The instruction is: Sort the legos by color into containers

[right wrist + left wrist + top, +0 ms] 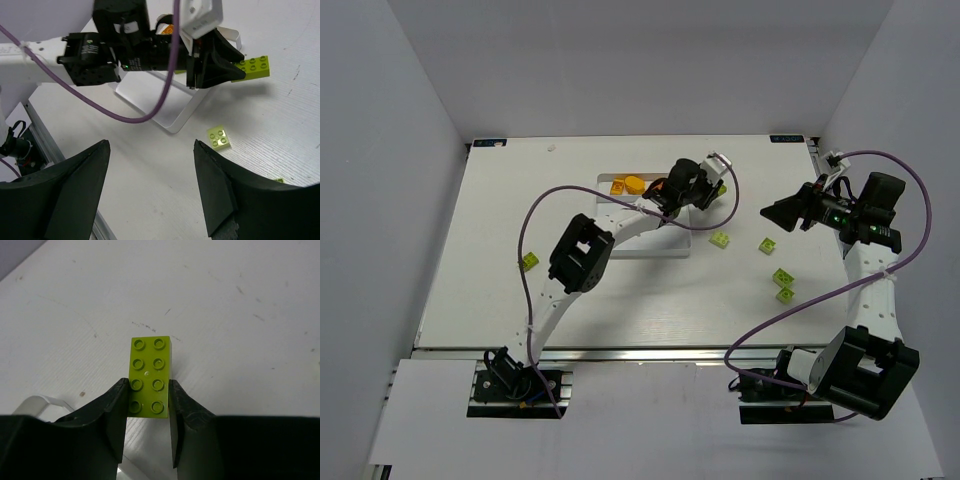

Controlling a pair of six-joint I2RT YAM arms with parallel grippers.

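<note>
Left end effector (148, 390) pinches the likely light, rigid lime brick (149, 355) across its six-o'clock long sides; right end effector (150, 170) gapes.

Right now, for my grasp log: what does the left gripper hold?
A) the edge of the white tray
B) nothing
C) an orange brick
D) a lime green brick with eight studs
D: in the left wrist view, the left gripper is shut on the long sides of a lime green brick with two rows of four studs.
</note>
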